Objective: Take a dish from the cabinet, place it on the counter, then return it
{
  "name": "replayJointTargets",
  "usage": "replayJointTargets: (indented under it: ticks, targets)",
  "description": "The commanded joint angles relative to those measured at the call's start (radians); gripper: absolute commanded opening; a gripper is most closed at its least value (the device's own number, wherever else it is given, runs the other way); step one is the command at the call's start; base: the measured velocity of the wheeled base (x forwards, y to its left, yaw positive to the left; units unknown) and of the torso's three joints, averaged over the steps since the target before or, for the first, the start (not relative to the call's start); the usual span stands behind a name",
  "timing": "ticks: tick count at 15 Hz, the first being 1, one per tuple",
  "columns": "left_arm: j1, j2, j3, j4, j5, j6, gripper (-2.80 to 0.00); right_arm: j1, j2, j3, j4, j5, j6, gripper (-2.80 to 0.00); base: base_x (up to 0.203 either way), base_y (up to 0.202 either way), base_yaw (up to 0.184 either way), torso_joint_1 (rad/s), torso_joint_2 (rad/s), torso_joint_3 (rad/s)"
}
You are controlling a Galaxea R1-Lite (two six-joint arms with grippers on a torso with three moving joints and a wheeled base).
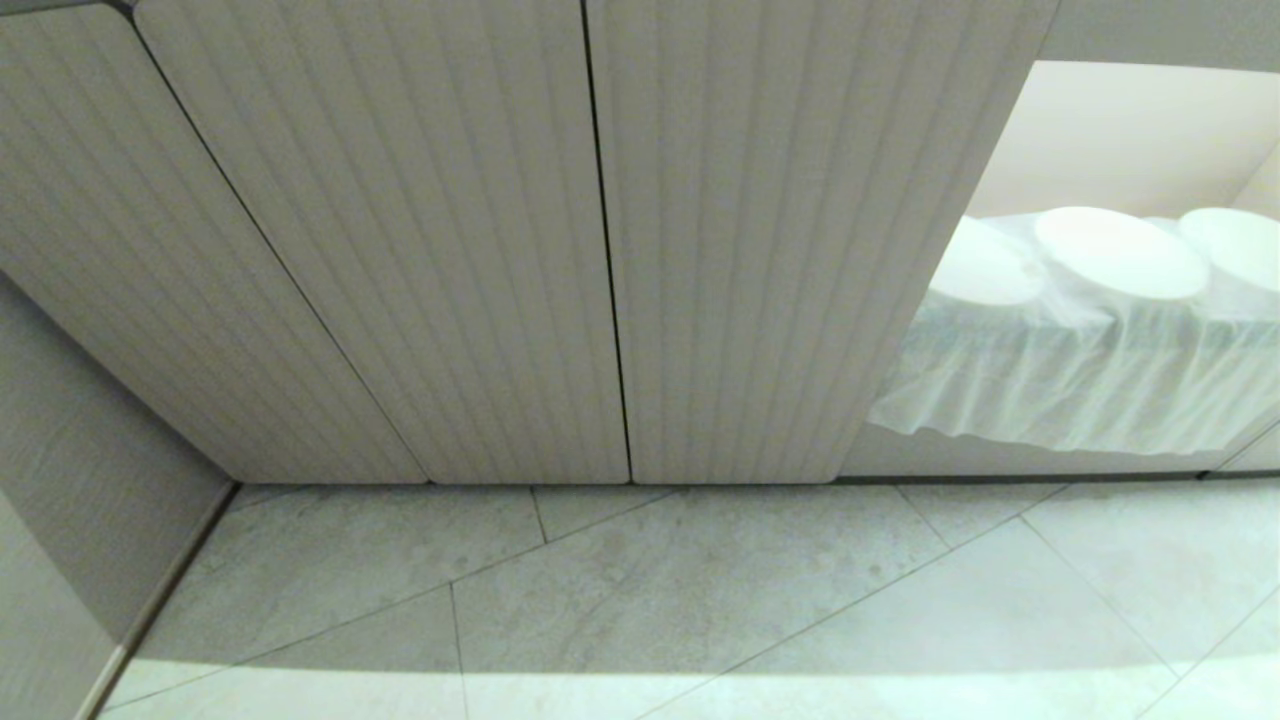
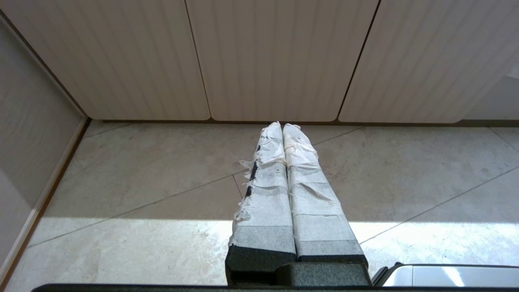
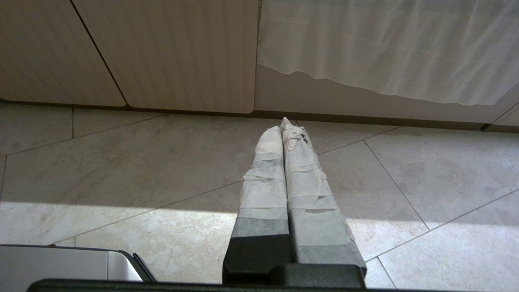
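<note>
Head view showed you the cabinet (image 1: 600,250) with its fluted doors closed, while white dishes sat in sight, on the open shelf to the right. Both arms hung parked over the floor (image 2: 142,182): left end effector (image 2: 282,126) and right end effector (image 3: 282,126) pressed shut, empty, since nothing was yet reachable.

The head view looks down, close, at the shut cabinet (image 1: 600,250) doors and tiled floor (image 1: 700,600); both wrist views, low, share them.

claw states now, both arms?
Left claw: closed, holding nothing, over the floor.
Right claw: closed, holding nothing, over the floor.
</note>
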Motion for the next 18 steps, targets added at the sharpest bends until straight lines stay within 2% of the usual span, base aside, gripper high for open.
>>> replayJointTargets:
  ticks: [1,18]
  targets:
    - [0.000,0.000,0.000,0.000,0.000,0.000,-2.80,0.000,0.001,0.000,0.000,0.000,-0.001,-2.80,0.000,0.000,0.000,0.000,0.00,0.000]
    - [0.000,0.000,0.000,0.000,0.000,0.000,-2.80,0.000,0.001,0.000,0.000,0.000,0.015,-2.80,0.000,0.000,0.000,0.000,0.00,0.000]
